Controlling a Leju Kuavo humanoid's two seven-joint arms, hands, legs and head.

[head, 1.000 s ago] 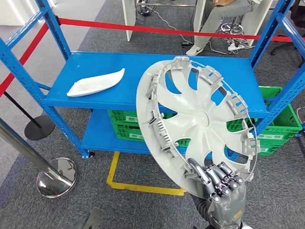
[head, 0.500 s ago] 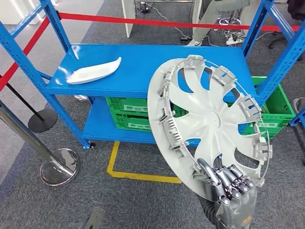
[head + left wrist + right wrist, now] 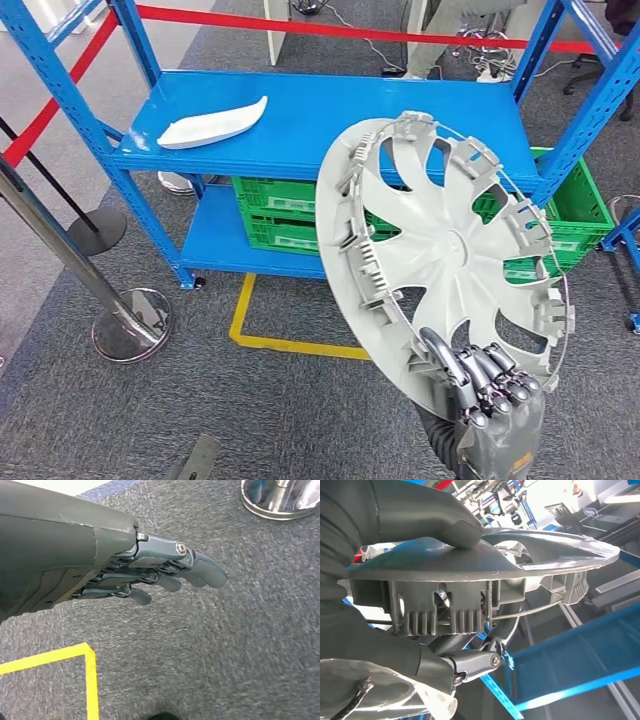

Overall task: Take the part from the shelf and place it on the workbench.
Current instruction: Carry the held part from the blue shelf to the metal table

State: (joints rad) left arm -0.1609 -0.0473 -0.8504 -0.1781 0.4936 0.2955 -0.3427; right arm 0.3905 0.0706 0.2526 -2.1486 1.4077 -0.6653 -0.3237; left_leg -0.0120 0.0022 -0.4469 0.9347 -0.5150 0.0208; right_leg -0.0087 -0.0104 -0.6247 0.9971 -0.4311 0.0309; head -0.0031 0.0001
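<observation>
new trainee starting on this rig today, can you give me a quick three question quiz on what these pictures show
1. True or false: the right robot hand grips the grey wheel cover at its lower rim.
2. Multiple choice: where does the white curved part lie? A) on the upper blue shelf B) in a green crate C) on the carpet
3. Fill in: the left robot hand holds ______.

Key:
1. True; the fingers wrap the rim nearest the robot.
2. A
3. Nothing; its fingers are stretched out above the grey carpet.
</observation>
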